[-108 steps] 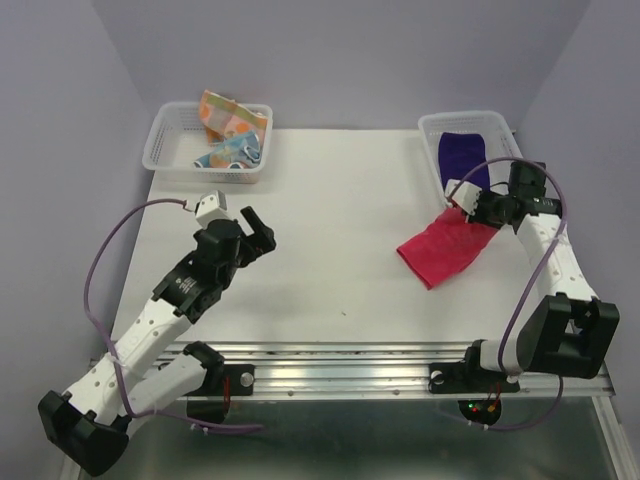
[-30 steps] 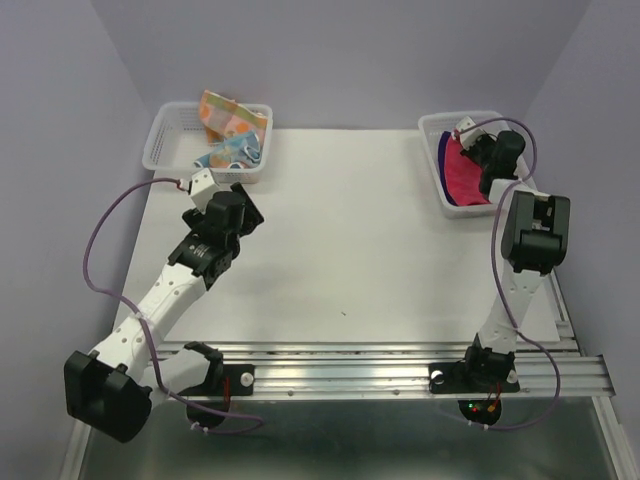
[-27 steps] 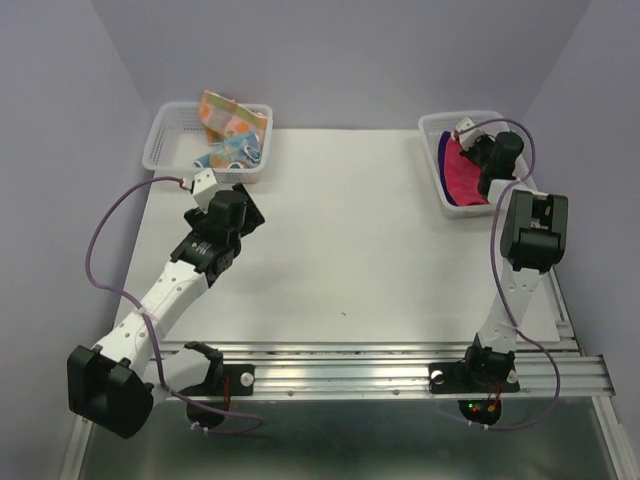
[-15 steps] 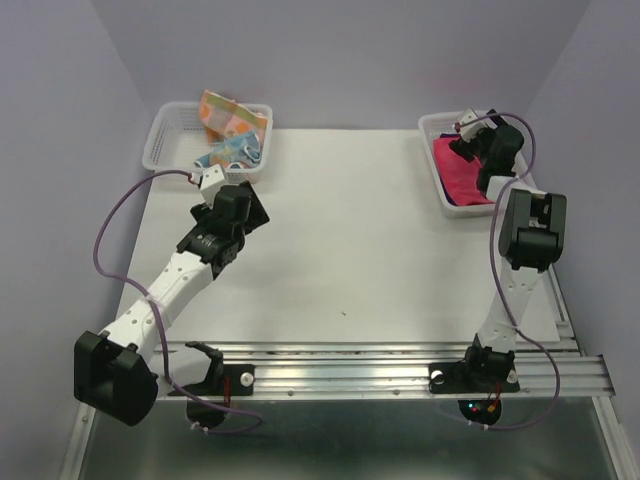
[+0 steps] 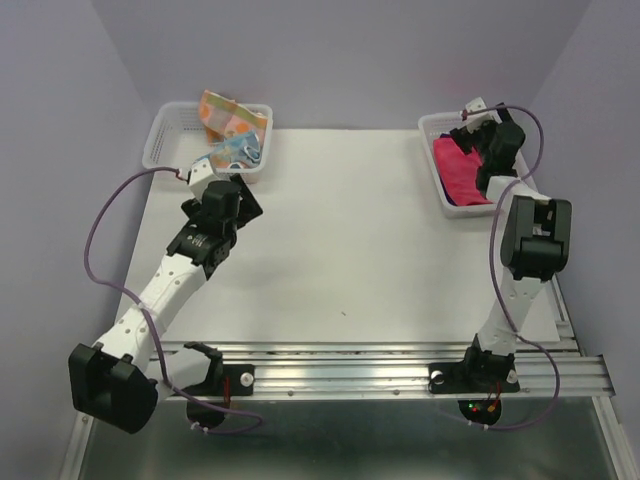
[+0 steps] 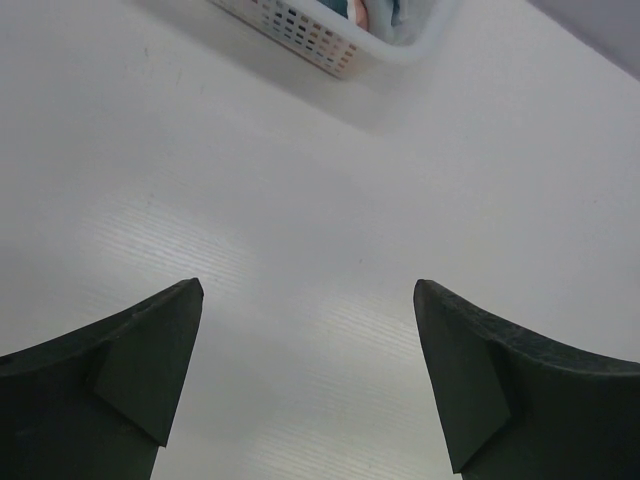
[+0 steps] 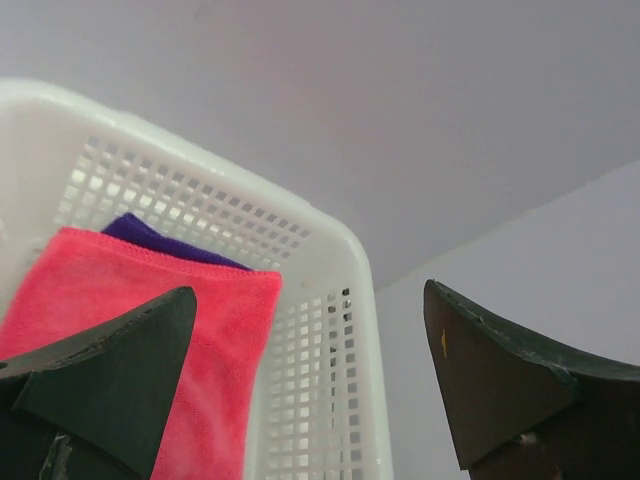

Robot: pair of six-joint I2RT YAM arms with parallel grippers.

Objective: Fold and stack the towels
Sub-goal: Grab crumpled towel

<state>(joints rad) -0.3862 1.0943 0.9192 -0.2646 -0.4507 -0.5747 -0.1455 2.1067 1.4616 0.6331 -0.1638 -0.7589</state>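
Right wrist: purple towel (image 7: 150,232) peeks beyond pink towel (image 7: 140,330).

The table (image 5: 360,230) is lying open across the frame's middle; a left basket (image 5: 168,142) and a right basket (image 5: 432,130), pink towel (image 5: 458,168) filling it, are blocking the upper corners.

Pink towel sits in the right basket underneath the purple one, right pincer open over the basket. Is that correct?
Not quite. The pink towel lies on top of the purple towel, not underneath it; the right wrist view shows purple peeking out from beneath. The rest holds: both are in the right basket, and the right pincer is open over it.
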